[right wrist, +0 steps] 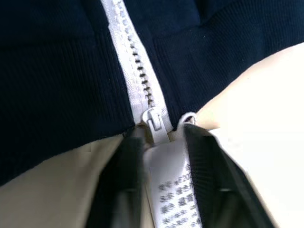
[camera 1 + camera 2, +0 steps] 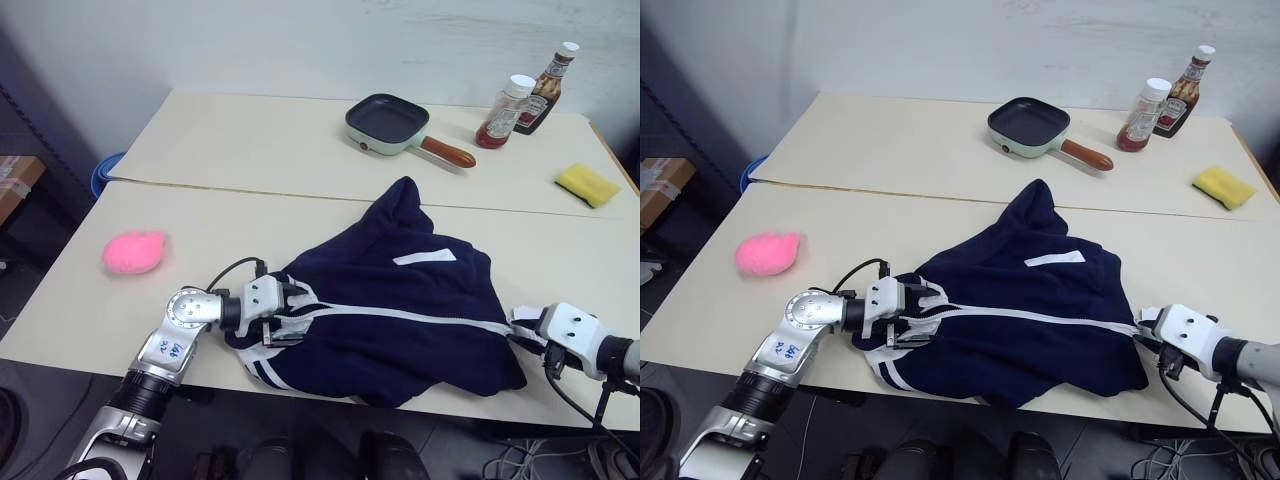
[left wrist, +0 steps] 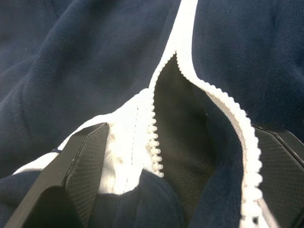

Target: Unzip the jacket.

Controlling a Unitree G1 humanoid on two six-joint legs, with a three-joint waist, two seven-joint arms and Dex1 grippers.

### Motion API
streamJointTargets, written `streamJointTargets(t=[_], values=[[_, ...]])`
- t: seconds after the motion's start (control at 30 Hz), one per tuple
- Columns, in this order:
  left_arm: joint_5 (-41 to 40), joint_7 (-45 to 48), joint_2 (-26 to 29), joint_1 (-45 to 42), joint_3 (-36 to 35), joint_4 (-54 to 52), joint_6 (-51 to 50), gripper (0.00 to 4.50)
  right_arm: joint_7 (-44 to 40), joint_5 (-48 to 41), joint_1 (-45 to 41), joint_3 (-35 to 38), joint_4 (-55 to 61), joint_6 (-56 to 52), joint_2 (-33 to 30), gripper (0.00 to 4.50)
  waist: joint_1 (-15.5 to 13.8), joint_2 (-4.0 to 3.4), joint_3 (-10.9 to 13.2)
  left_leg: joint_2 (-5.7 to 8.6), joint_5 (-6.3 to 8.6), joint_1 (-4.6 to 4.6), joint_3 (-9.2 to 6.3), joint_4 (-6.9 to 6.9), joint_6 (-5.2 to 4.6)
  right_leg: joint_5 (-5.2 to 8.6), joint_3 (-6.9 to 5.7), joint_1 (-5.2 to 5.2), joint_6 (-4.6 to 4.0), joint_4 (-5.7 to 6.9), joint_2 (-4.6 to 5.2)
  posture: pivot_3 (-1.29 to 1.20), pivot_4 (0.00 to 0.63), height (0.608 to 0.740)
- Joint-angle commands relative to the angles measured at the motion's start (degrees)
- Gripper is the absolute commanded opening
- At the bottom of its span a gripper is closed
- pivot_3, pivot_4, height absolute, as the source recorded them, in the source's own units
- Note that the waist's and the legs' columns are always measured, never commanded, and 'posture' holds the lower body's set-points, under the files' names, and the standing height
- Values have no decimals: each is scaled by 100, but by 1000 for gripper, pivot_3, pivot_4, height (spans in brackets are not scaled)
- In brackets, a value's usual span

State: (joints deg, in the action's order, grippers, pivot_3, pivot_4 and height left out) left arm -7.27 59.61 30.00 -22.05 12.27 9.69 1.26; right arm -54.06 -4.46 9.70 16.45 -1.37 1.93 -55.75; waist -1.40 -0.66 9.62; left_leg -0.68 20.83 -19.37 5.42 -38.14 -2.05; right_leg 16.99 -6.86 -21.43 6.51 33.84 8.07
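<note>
Jacket (image 2: 400, 310) lies spread on the near table (image 2: 120, 320), close to its front edge, neck end pointing left, a sleeve pointing toward the far table. White zipper (image 2: 400, 314) runs across the jacket from the left claw to the right claw. White patch (image 2: 424, 257) sits on the fabric on the far side of the zipper.

Left claw (image 2: 285, 318): fingers wide apart, at the jacket's left end, white-striped fabric just beside it. In the left wrist view the two zipper halves (image 3: 190, 95) have parted at this end into a narrow V, teeth showing on both edges, dark lining in the gap; one finger (image 3: 85, 166) lies under the white tape, the other at the far side of the open edge. Cannot tell whether they press on the fabric.

Right claw (image 2: 1150, 325): at the jacket's right end, where the zipper meets the ribbed hem. In the right wrist view the fingers (image 1: 204, 156) stand close together on either side of a white paper tag (image 1: 173, 190), with the slider (image 1: 154, 121) just ahead of them. The tag lies between them; the slider itself is not between the pads.

Relative to the jacket: pink plush (image 2: 134, 251) well off to the left; pan (image 2: 390, 123), two sauce bottles (image 2: 505, 112) and yellow sponge (image 2: 588, 184) beyond it on the far table.
</note>
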Motion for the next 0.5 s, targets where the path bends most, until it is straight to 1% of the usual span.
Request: streamJointTargets(t=[0.03, 0.27, 0.43, 0.5], values=[[237, 24, 101, 172, 161, 191, -117, 4500, 101, 124, 32, 136, -132, -151, -168, 39, 0, 0, 0, 0, 0, 0, -1, 0, 0, 0, 0, 0, 0, 0, 0, 0, 150, 740], [262, -24, 46, 181, 203, 223, -86, 4500, 86, 159, 105, 263, -105, -110, -335, 39, -4, 0, 0, 0, 1, -1, -2, 1, 0, 0, -1, -1, 0, -1, 0, 0, 150, 740], [273, -50, 49, 184, 195, 245, -80, 4500, -233, 17, 471, 805, -149, -71, -646, 39, -16, -5, 0, 0, 1, -6, -3, 3, 0, 0, -4, -3, 0, -4, 0, 0, 150, 740], [278, -38, 45, 193, 207, 256, -65, 4500, -222, 50, 538, 964, -291, 6, -710, 39, -9, -3, 1, 0, 1, -6, -2, 3, 0, 0, -4, -2, 0, -6, -3, 0, 150, 740]])
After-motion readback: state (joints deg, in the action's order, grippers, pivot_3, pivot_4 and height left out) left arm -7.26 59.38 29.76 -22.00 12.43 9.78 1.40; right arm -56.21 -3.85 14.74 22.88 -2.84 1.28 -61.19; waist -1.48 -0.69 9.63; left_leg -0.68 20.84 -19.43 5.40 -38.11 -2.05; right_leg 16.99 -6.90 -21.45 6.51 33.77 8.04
